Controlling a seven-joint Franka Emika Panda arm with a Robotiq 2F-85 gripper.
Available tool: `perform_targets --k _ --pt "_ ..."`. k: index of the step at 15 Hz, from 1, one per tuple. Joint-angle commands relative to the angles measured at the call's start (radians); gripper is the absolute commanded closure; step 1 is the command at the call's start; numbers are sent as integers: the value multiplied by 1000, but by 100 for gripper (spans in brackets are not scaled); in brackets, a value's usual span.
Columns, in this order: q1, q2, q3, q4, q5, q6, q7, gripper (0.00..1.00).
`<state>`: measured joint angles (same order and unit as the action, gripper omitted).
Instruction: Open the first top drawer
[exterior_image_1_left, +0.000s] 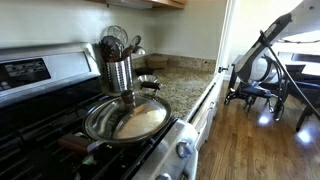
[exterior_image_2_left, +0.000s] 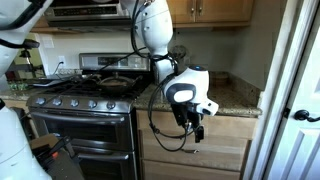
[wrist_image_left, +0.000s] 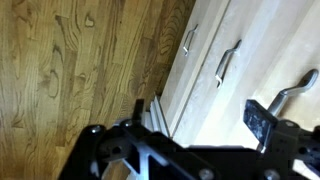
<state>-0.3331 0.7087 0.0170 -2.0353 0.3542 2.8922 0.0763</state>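
Note:
In an exterior view my gripper (exterior_image_2_left: 196, 127) hangs in front of the top drawer (exterior_image_2_left: 222, 127), just under the granite counter and right of the stove. The drawer front sits flush and shut, so its inside is hidden. In the wrist view the gripper (wrist_image_left: 202, 116) is open and empty, with its two dark fingers spread wide. The nearest curved metal handle (wrist_image_left: 297, 88) lies just beyond the right-hand finger, and I cannot tell whether they touch. My arm (exterior_image_1_left: 262, 62) also shows beside the counter edge in an exterior view.
A steel stove (exterior_image_2_left: 85, 120) with knobs stands next to the drawers, with a pan (exterior_image_1_left: 128, 118) on top and a utensil holder (exterior_image_1_left: 118, 70) on the counter beside it. Lower fronts carry more handles (wrist_image_left: 228, 63). The wooden floor (wrist_image_left: 70, 70) is below. A white door (exterior_image_2_left: 295, 90) is close by.

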Motion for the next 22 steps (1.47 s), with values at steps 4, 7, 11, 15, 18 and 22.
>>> perform_targets --k 4,7,11,15,18,22 --pt "-241 3 242 -18 138 30 -182 0" --pt "-274 12 276 -1 156 23 -199 0" --pt "-271 26 281 29 160 8 -176 0" --pt "-256 46 274 61 155 -2 -166 0" --pt "-267 61 285 63 153 -2 -180 0" --pt "-245 66 265 61 142 16 -165 0"
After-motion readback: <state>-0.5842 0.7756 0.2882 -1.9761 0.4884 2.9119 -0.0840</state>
